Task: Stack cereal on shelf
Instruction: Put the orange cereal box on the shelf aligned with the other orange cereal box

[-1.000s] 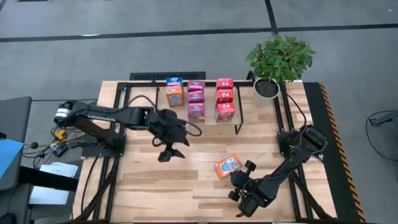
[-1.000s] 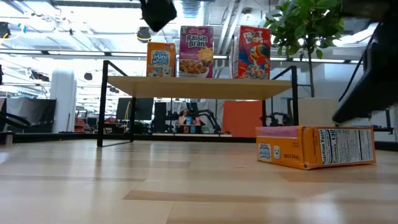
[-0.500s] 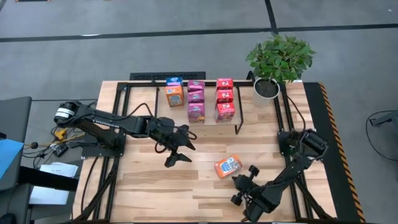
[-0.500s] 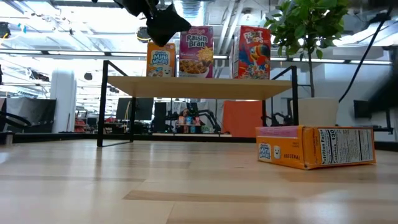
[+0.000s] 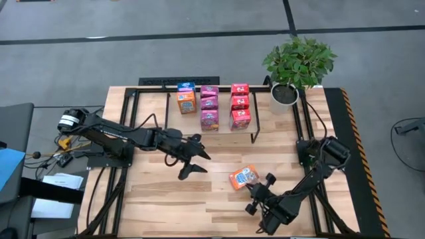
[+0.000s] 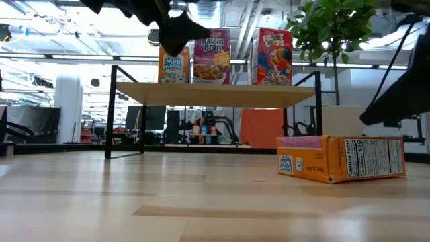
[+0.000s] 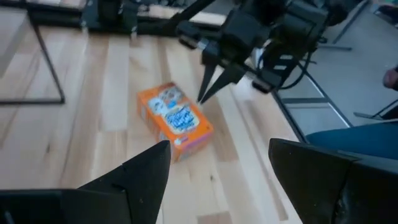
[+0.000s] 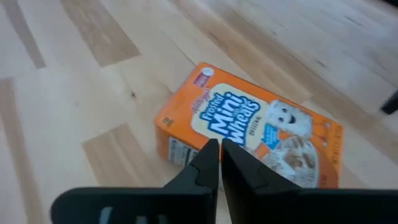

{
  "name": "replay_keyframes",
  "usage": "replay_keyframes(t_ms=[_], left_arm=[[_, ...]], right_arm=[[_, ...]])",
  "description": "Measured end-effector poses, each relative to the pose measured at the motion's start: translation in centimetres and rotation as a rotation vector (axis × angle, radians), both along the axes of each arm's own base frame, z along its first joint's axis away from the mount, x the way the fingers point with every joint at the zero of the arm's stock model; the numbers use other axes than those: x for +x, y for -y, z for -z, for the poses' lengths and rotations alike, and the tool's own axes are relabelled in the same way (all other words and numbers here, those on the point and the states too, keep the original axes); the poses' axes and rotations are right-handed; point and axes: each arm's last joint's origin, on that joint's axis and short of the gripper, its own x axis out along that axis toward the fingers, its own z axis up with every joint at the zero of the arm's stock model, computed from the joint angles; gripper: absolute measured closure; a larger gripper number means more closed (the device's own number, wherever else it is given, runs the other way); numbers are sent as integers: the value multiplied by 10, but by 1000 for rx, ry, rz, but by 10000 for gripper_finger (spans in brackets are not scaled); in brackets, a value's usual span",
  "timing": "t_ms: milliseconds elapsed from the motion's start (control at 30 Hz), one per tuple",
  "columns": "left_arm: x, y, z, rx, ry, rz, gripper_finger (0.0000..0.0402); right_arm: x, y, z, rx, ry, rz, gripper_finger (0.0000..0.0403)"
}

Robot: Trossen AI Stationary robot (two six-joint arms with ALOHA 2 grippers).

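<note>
My left gripper [image 5: 191, 158] has its fingers wide apart and holds nothing. It hangs over the table, in front of the shelf [image 5: 259, 136]. My right gripper [image 8: 219, 160] has its fingers almost together, with just a thin gap, and holds nothing, near the orange box [image 5: 244, 177] lying flat on the table. I think picking up that box is next. The low view shows the box's side panel [image 6: 366, 158].

Leafy green potted plant [image 5: 298, 65] at the wooden table's [image 5: 153, 192] far right corner, grey floor [image 5: 199, 53] around.
</note>
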Motion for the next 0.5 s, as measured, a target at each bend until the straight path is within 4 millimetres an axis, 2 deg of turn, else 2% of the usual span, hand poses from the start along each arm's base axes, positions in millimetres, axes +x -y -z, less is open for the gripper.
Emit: replay_keyframes(t_ms=[333, 500], left_arm=[[-4, 4, 9, -39, 45, -28, 140], [-6, 6, 14, -51, 70, -32, 140]], right_arm=[[-5, -3, 0, -21, -14, -26, 389], [-5, 4, 6, -46, 2, -15, 378]])
